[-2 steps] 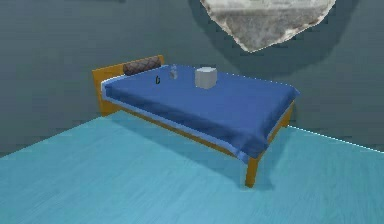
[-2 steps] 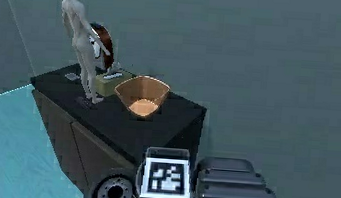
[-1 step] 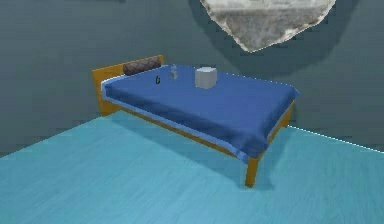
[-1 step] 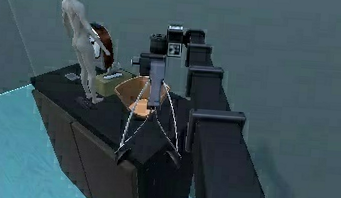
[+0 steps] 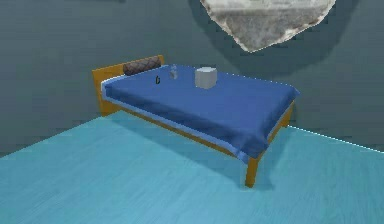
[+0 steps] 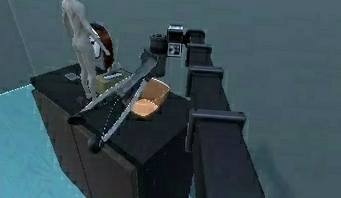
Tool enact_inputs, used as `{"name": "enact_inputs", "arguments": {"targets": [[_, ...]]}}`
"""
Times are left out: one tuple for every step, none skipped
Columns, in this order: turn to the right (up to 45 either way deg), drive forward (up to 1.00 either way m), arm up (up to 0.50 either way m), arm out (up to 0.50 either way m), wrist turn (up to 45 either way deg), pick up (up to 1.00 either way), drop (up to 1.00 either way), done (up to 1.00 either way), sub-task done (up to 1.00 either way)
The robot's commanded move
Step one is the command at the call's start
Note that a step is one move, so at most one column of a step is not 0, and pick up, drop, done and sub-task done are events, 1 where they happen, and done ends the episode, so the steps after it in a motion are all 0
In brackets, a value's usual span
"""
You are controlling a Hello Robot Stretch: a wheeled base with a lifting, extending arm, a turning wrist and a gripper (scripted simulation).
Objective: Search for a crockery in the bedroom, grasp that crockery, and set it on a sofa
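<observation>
Bedroom, simulated: teal floor (image 5: 120, 170), smooth and matte, with slate-grey walls.

Item 1: bed (image 5: 220, 105), orange-wood frame, blue cover drawn flat, with a pale cube (image 5: 206, 77) resting toward its head. Its bearing from the cabinet cannot be told.

Item 2, landmark: dark cabinet (image 6: 154, 136), boxy and flat-topped, with plain fronts.

On the cabinet's top, near the middle: orange bowl (image 6: 149, 97), shallow and rounded with a smooth finish — judged to be the crockery sought. Whether it sits level or tipped cannot be told. The gripper's grey, dark-tipped fingers cross the top slantwise, just beside it.

Toward the cabinet's end at the arm side view's left: pale statue (image 6: 79, 41), upright, slim, stone-like. Behind it is a round brown object (image 6: 101, 37), too small to name.

Across the cabinet's top from its far edge: gripper (image 6: 154, 48), at the end of the square dark arm (image 6: 216, 140) — probably extended there to bring the bowl within reach. The jaws stand apart, with nothing seen between them.
</observation>
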Motion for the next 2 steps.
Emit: {"name": "enact_inputs", "arguments": {"targets": [[0.0, 0.0, 0.0, 0.0, 45.0, 0.0, 0.0, 0.0, 0.0], [0.0, 0.0, 0.0, 0.0, 45.0, 0.0, 0.0, 0.0, 0.0]]}}
